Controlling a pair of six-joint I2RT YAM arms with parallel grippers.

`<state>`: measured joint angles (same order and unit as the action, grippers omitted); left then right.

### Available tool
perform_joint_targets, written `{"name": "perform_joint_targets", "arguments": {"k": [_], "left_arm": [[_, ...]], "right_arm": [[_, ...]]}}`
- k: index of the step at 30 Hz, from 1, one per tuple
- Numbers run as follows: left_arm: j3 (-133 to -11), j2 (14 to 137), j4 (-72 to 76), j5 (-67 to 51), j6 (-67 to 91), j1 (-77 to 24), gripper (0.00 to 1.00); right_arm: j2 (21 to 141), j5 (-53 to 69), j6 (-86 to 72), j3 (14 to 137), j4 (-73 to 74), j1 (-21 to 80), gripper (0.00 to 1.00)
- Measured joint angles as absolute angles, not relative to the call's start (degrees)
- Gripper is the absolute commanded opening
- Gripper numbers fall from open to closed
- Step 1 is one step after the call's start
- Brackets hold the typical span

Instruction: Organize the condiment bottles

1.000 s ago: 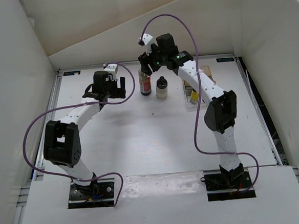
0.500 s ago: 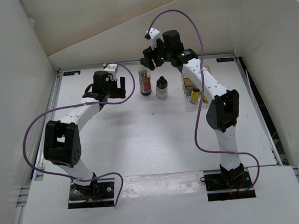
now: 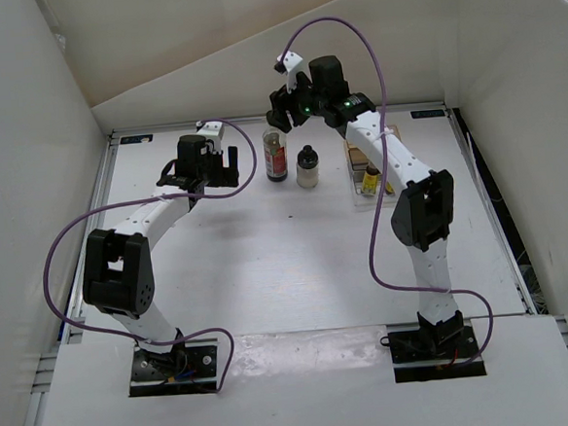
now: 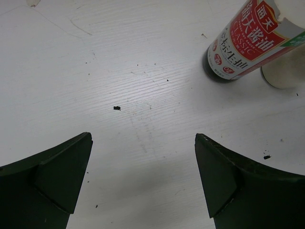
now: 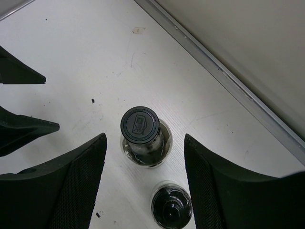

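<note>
Tall clear dark-red bottle with black cap [image 5: 139, 124]: upright, axis vertical, just beside squat whitish black-capped jar [image 5: 171, 207]. Right gripper [image 5: 144, 138]: fingers spread, directly above bottle, nearer arm. Left gripper [image 4: 143, 143]: spread, empty.

Bottle layout relative to the jaws, far end of the table [image 3: 268, 263].
Tall bottle [image 5: 139, 125] stands straight below the right gripper [image 3: 279, 119], centred between its jaws, with a gap on each side. Squat jar [image 5: 171, 207] is just beside it, on the wrist side. From the left gripper [image 4: 143, 137], both stand ahead and right of the jaws. Rack [image 3: 362, 159], holding a small bottle [image 3: 370, 180], is well off to the right.
</note>
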<state>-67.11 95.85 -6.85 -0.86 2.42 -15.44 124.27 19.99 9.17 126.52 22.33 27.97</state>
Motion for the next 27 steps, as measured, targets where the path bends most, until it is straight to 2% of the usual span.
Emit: {"name": "perform_joint_targets", "arguments": {"k": [22,27], "left_arm": [[-67.11,95.85,-6.83,-0.91,2.57,-14.35,1.00],[-67.11,95.85,-6.83,-0.91,2.63,-14.31,1.00]], "right_arm": [[128.38,23.09,7.22,126.58,18.59,27.88,0.69],[128.38,23.49,6.55,126.58,17.78,27.94,0.65]]}}
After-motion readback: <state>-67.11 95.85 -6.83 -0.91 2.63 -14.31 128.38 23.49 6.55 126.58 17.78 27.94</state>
